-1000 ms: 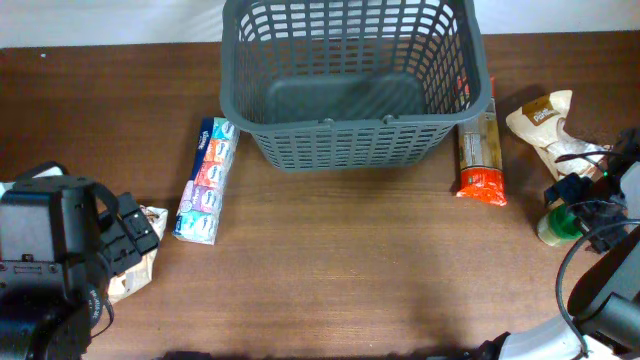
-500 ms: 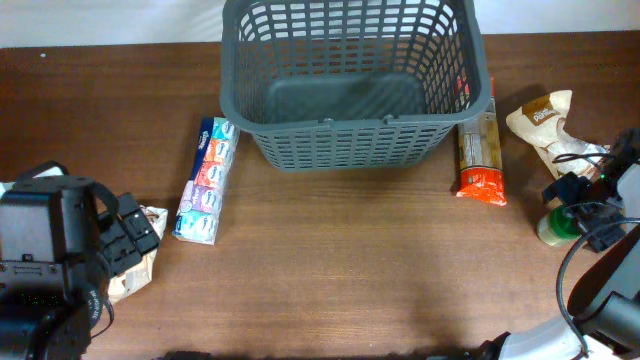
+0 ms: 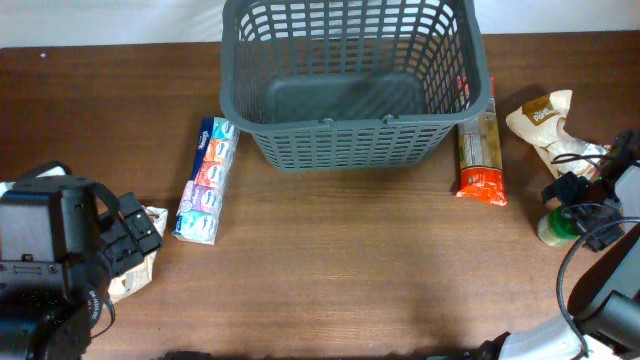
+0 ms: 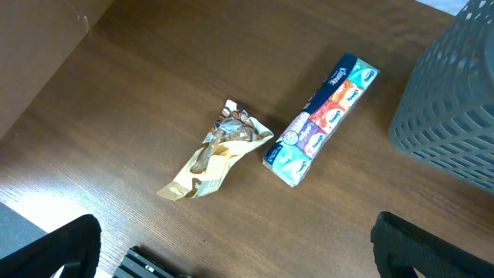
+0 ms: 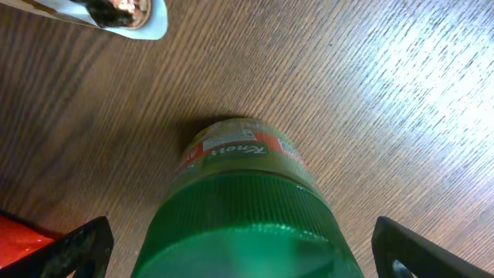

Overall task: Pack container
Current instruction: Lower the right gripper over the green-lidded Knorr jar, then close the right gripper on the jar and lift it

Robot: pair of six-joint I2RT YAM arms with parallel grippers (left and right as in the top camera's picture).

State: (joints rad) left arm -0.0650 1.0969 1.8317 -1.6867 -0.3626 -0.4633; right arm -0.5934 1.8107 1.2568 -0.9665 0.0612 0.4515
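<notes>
Shopping basket (image 3: 350, 140), one, dark grey slotted plastic, rectangular, stood midway along the wooden desk's (image 3: 330, 280) far edge. One tissue pack (image 3: 205, 180) lay beside it. Left jaws gaped empty; right jaws, wide apart, flanked one ribbed green-lidded jar (image 5: 247, 208).

Matt grey plastic container (image 3: 350, 80), glossy wood-grain table (image 3: 350, 260), ribbed green plastic jar lid (image 5: 247, 228)

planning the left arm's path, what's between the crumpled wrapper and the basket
A tissue pack lies flat between wrapper and basket; clearest in the left wrist view.
</notes>
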